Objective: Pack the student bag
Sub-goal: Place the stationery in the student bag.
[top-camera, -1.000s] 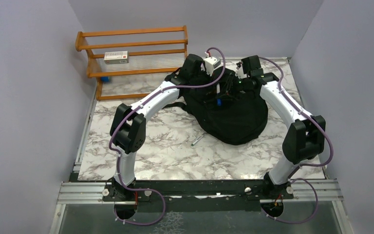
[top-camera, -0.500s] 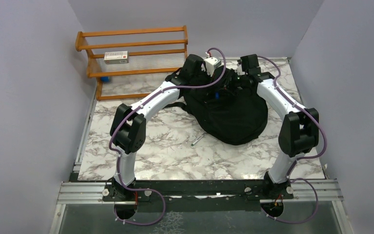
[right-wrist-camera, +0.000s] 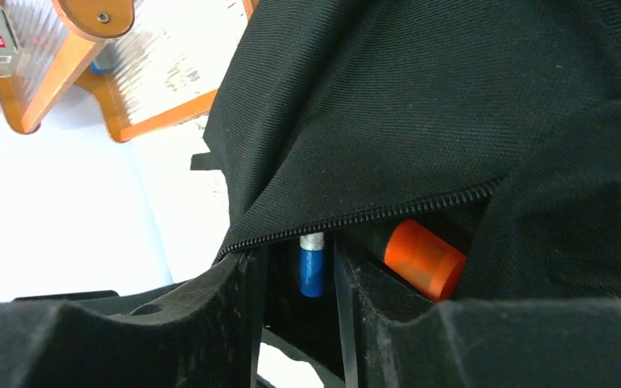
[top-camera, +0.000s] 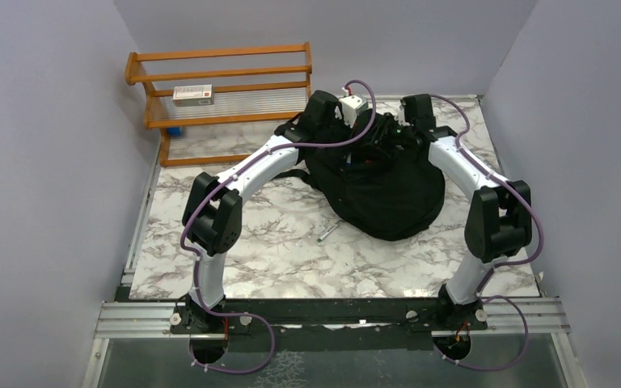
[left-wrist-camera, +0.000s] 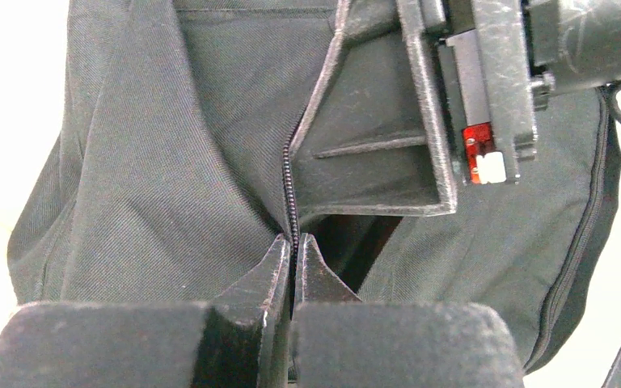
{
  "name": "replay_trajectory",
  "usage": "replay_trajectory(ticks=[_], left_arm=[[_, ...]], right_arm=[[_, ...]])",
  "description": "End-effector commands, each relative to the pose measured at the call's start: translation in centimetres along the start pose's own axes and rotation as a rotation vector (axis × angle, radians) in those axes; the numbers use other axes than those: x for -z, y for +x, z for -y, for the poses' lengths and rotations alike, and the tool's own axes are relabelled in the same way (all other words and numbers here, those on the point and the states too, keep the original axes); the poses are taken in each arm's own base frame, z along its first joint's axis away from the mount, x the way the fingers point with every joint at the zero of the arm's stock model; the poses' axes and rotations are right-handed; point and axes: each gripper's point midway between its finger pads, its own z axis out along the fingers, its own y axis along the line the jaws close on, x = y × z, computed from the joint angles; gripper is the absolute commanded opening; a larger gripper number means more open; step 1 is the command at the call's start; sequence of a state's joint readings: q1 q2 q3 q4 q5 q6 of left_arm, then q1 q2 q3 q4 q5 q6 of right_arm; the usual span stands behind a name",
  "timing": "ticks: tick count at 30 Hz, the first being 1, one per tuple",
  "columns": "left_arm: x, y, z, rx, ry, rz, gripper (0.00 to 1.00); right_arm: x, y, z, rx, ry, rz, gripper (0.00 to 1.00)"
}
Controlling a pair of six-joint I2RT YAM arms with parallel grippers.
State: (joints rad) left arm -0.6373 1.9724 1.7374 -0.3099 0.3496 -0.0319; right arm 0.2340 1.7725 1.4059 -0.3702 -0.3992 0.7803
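left gripper (left-wrist-camera: pixel 294 271): jaws closed, zipper (left-wrist-camera: pixel 290 190) edge pinched | student bag (left-wrist-camera: pixel 145 162): dark opening seen beside zipper | red-white tag (left-wrist-camera: pixel 483 156): upper right

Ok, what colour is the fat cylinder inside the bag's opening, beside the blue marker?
Orange: the cylinder in the student bag, clearest in the right wrist view.

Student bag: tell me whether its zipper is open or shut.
Open. In the right wrist view the student bag's zipper edge gapes, showing a blue pen and an orange cylinder inside; the left gripper pinches the zipper.
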Motion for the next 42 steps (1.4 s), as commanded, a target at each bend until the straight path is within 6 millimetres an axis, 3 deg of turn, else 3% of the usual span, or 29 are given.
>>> replay_trajectory(ticks=[1,9,13,17,21,24,28,31,37,42], left_arm=[[1.7,-1.9,1.4,-0.025,0.019,0.043,0.00],[1.6,-1.8,1.0,-0.015,0.003,0.039,0.00],[1.5,-1.9,0.7,-0.005,-0.009,0.040,0.00],[1.6,-1.9,0.2,0.001,-0.034,0.047,0.00],[1.8,-2.1,-0.5,-0.005,-0.081,0.064,0.00],[1.8,-1.9,-1.2,-0.035,-0.142,0.059,0.00],[2.2,-0.8,-2.6,-0.169,-0.300,0.016,0.00],[2.6,-0.8,-3.4,-0.177,-0.359,0.026,0.00],[2.3,-0.1,-3.6,-0.203,-0.390,0.004,0.00],[2.4,0.5,-3.5,-0.262,-0.420,-0.019,0.00]], right_arm=[[3.2,-2.2,-1.1,0.100,0.008,0.142,0.42],[8.7,-0.7,-1.1,0.306,0.022,0.188,0.42],[11.4,1.8,-0.6,0.364,-0.001,0.228,0.41],[12.6,6.7,-1.1,0.423,0.019,0.255,0.41],[11.7,12.6,-0.7,0.449,-0.010,0.209,0.41],[11.1,15.1,-0.2,0.442,-0.044,0.181,0.41],[10.8,16.4,0.3,0.459,-0.047,0.142,0.41],[11.2,16.6,-0.1,0.485,-0.054,0.139,0.41],[11.5,18.1,0.2,0.558,-0.017,0.132,0.41],[11.1,20.9,-0.1,0.601,0.008,0.125,0.41]])
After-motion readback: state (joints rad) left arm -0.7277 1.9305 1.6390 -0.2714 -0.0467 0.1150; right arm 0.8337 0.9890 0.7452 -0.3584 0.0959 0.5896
